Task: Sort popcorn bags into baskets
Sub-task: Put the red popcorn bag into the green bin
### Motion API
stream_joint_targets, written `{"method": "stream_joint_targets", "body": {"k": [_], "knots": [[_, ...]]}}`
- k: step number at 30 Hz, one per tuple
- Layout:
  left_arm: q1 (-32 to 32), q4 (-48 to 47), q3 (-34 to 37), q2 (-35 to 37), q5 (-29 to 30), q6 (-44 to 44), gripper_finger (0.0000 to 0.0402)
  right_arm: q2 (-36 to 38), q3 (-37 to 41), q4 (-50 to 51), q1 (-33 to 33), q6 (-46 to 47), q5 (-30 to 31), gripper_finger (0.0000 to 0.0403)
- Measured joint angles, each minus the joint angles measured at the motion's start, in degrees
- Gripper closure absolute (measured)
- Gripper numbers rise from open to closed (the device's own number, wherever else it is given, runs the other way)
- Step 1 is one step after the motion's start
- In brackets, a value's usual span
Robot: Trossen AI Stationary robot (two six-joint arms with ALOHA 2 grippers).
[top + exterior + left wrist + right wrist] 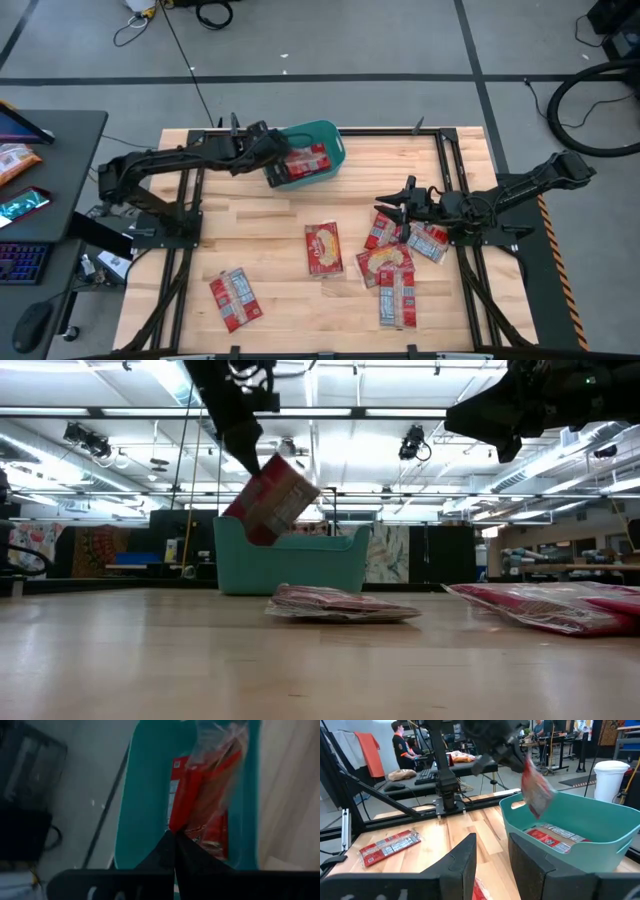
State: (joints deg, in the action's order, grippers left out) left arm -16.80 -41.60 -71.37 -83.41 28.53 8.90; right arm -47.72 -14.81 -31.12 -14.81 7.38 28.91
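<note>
The teal basket (325,135) stands at the table's far middle with one red popcorn bag (552,837) lying flat inside. My left gripper (245,445) is shut on another popcorn bag (272,500), over the basket's left end. Several more bags lie flat on the table: one at the centre (323,248), one near left (234,298), and a loose pile at the right (397,280). My right gripper (492,862) hovers above that pile, pointing level toward the basket, open with nothing between its fingers. My left gripper pinches the bag's upper end (186,831) between its two fingers (165,852). The fingers slant down from the table's left side. The bag hangs tilted below them, clear of the table, its lower corner (260,536) at about the height of the basket's rim.
Dark metal frame rails (185,215) run along the table's left and right sides. A desk (50,150) with a keyboard and packets stands left of the table. Bare wood (270,230) lies between the basket and the loose bags. A person (400,745) sits in the room beyond.
</note>
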Motion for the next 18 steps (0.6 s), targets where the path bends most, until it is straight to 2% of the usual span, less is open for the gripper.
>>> {"method": "stream_joint_targets", "body": {"k": [3, 18], "knots": [[-2.32, -0.1, 0.02, -1.98, -1.77, -0.81, 0.0401, 0.0, 0.0, -0.11, 0.0, 0.0, 0.0, 0.0284], [-11.19, 7.85, 0.0, -10.72, -2.38, 2.72, 0.0399, 0.0, 0.0, -0.09, 0.0, -0.04, 0.01, 0.0284]]}}
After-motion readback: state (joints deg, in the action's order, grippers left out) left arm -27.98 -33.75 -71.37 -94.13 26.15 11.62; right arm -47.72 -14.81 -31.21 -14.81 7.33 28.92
